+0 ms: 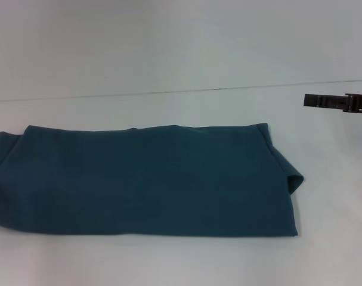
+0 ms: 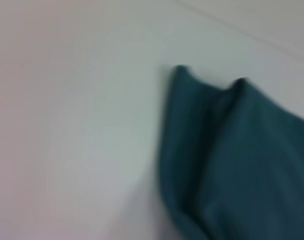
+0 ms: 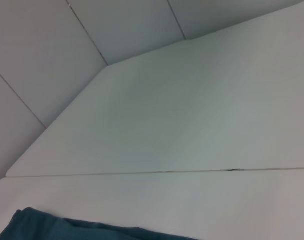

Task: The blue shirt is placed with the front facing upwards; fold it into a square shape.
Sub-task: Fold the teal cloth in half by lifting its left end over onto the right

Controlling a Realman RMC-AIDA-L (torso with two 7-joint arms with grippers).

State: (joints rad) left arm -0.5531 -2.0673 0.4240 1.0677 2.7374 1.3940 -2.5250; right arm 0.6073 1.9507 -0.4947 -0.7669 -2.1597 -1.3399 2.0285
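Only the right gripper [image 1: 337, 103] shows in the head view: a dark, flat-looking piece reaching in from the right edge, at mid height, held level and pointing left. It hangs clear of everything, touching nothing. How its jaws stand cannot be told from here. The right arm behind it is cut off by the edge. The left arm and its gripper appear in no view.
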